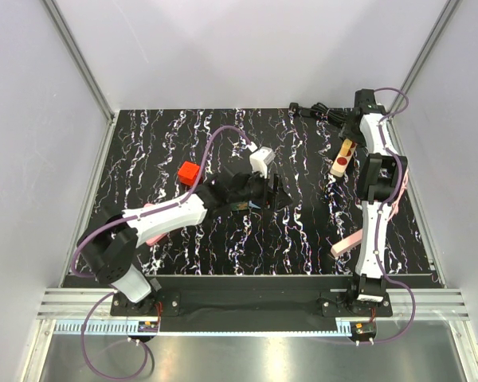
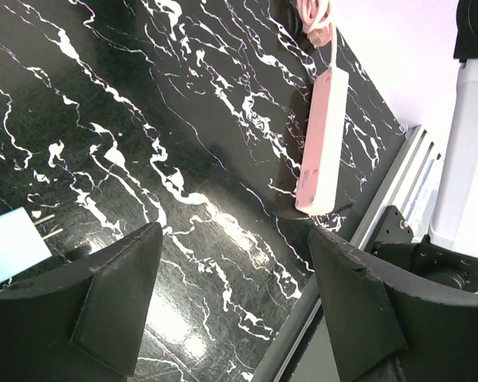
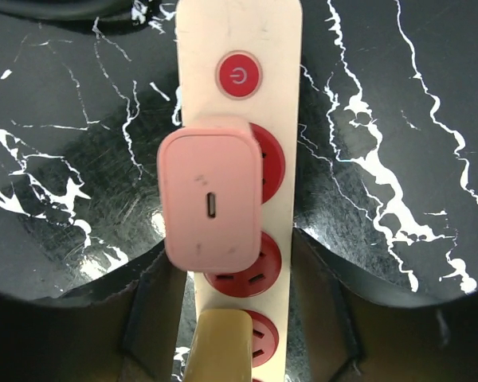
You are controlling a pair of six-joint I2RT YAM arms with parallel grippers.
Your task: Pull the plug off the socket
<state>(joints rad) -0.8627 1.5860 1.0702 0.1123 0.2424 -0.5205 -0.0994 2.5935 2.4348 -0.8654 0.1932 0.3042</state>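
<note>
The beige socket [image 3: 285,95] lies lengthwise in the right wrist view, with a red power button and red round outlets. A pink plug [image 3: 211,195] sits in the outlet nearest the button. A yellow plug [image 3: 219,346] sits lower down. My right gripper [image 3: 233,263] straddles the strip, its fingers [image 3: 147,318] close against both long sides. From above, the socket [image 1: 344,159] lies at the far right under the right gripper [image 1: 350,137]. My left gripper [image 1: 271,195] hovers mid-table, open and empty [image 2: 235,231].
A pale blue plug [image 2: 8,251] with two prongs lies loose left of the left fingers. A flat pink bar [image 2: 323,139] lies near the right arm's base [image 2: 462,159] and the table's front rail [image 2: 366,239]. A red cube [image 1: 189,173] and a black cable [image 1: 311,110] rest farther back.
</note>
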